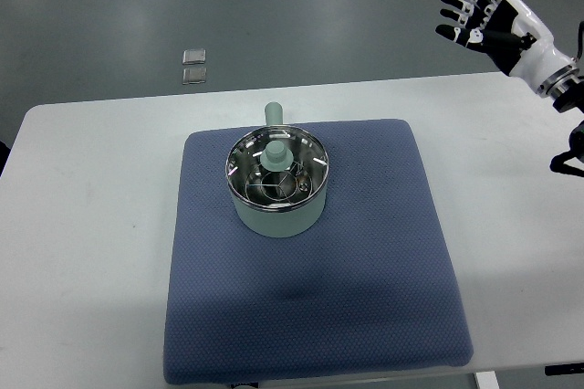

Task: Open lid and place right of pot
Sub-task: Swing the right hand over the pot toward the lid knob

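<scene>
A pale green pot (276, 212) stands on the blue mat (365, 252), its handle (275, 114) pointing away from me. A glass lid (301, 165) with a steel rim and a pale green knob (276, 153) sits on the pot. My right hand (470, 7) hovers high at the upper right, beyond the table's far edge and well away from the pot. Its fingers are spread and hold nothing. The left arm does not show.
The mat lies on a white table (91, 225). Two small square plates (193, 66) sit on the grey floor beyond the table. A dark part of the robot (570, 152) shows at the right edge.
</scene>
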You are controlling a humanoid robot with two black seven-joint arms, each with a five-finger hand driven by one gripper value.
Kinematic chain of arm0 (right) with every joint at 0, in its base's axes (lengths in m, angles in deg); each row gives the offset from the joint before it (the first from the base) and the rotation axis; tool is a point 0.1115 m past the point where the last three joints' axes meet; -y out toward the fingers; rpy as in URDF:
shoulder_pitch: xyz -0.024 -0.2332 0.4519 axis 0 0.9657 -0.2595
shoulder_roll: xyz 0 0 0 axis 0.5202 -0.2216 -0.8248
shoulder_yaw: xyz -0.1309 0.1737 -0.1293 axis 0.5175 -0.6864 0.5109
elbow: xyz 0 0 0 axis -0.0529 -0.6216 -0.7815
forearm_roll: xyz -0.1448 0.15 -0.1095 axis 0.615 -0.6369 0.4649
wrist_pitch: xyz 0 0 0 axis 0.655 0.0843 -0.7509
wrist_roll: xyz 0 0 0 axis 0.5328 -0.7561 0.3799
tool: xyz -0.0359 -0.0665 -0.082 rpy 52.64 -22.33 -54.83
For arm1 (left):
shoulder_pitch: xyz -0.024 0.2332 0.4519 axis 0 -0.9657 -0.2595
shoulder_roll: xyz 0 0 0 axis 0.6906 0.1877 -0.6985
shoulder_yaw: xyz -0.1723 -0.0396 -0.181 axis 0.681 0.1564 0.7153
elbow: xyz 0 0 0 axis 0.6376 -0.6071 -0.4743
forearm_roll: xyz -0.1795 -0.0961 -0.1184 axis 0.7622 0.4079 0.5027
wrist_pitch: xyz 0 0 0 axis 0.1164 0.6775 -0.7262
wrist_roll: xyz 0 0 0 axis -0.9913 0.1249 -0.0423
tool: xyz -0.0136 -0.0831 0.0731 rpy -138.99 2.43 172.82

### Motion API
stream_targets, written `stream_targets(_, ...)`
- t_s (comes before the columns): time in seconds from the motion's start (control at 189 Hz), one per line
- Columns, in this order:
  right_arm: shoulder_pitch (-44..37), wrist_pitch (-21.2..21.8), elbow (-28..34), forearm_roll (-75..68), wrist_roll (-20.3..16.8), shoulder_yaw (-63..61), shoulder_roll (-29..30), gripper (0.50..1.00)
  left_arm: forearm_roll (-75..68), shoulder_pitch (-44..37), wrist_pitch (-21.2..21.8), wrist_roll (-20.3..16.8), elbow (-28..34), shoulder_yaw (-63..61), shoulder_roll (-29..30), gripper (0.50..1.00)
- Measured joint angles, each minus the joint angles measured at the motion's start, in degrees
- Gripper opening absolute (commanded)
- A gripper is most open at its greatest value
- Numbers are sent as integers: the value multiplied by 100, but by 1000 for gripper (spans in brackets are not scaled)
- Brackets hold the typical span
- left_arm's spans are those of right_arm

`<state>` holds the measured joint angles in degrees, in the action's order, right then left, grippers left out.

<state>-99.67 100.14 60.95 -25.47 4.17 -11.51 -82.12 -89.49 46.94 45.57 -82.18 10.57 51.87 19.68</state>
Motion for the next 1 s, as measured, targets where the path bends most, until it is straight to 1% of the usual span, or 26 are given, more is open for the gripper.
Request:
stream_targets(0.164, -963, 363, 295, 30, 109, 1083, -573, 913, 0, 1, -1, -1, 0, 0, 0, 1000)
stream_targets(0.232, -1500, 465, 446, 59, 121, 1697, -772, 913, 0, -1, 0, 0, 0, 0, 0, 1000)
stream_targets(0.259, -1873, 496, 541, 81, 126, 2104, -866, 913, 0, 1, -1, 0, 0, 0, 0, 1000)
stream_targets(0.333, -2606, 519, 702, 138, 134, 2898, -973, 913, 0, -2, 0, 0, 0, 0, 0, 1000)
stream_targets(0.433, -3386, 510, 825, 208, 135, 3748, -968, 913, 0, -2, 0, 1, 0, 0, 0, 1000)
stream_targets(0.523, -4078, 482, 899, 250, 135, 4500, -853, 913, 0, -1, 0, -1, 0, 0, 0, 1000)
stream_targets(0.623, -4698, 467, 930, 435, 135, 5240, -521, 911, 0, 2, -1, -1, -1, 0, 0, 1000)
stream_targets(0.771, -5137, 388, 933, 1026, 129, 5829, -103, 911, 0, -1, 0, 1, -1, 0, 0, 1000)
stream_targets(0.829, -5256, 229, 930, 1298, 123, 6073, 95, 911, 0, 0, 0, 2, -1, 0, 0, 1000)
stream_targets(0.999, -5534, -410, 923, 1790, 91, 6852, 680, 907, 0, 1, 1, 1, -1, 0, 0, 1000)
